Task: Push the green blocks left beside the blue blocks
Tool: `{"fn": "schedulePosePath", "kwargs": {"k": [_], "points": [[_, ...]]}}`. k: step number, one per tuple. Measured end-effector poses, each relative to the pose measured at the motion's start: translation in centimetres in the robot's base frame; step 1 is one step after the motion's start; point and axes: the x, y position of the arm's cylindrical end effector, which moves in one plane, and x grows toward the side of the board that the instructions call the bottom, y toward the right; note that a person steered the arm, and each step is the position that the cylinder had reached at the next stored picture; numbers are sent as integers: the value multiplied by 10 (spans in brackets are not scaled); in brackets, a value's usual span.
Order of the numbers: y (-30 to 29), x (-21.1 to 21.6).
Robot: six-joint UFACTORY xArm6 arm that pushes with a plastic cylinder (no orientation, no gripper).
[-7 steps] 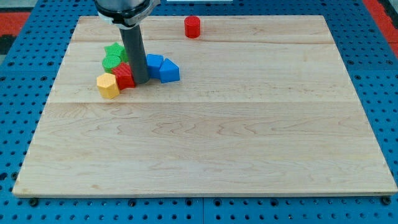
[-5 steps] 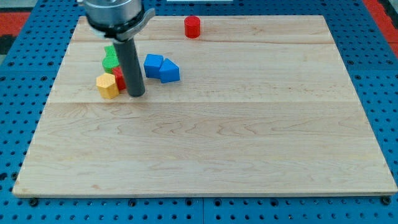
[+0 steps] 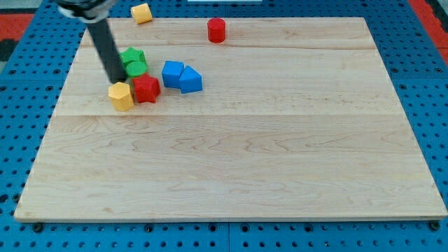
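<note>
Two green blocks sit together at the view's upper left: a star-like one (image 3: 130, 56) and a rounder one (image 3: 136, 68) just below it. Two blue blocks touch each other to their right: a squarish one (image 3: 172, 72) and a wedge-like one (image 3: 190, 80). A small gap separates the greens from the blues. My tip (image 3: 116, 78) stands just left of the lower green block and above a yellow block (image 3: 121, 96). The dark rod leans up toward the view's top left.
A red block (image 3: 146, 89) lies below the green blocks, touching the yellow one. A red cylinder (image 3: 217, 30) stands near the board's top edge. Another yellow block (image 3: 141, 12) sits at the board's top edge, left of the cylinder.
My tip has moved left from the right side of the red block to the left side of the green blocks. The green and red blocks sit slightly further right than before.
</note>
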Motion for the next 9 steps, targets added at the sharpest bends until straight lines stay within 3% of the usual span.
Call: {"fn": "schedulePosePath", "kwargs": {"k": [1, 2, 3, 5, 7, 8, 9], "points": [[-3, 0], [-63, 0], [-72, -52], [56, -49], [120, -35], [163, -50], [197, -24]]}}
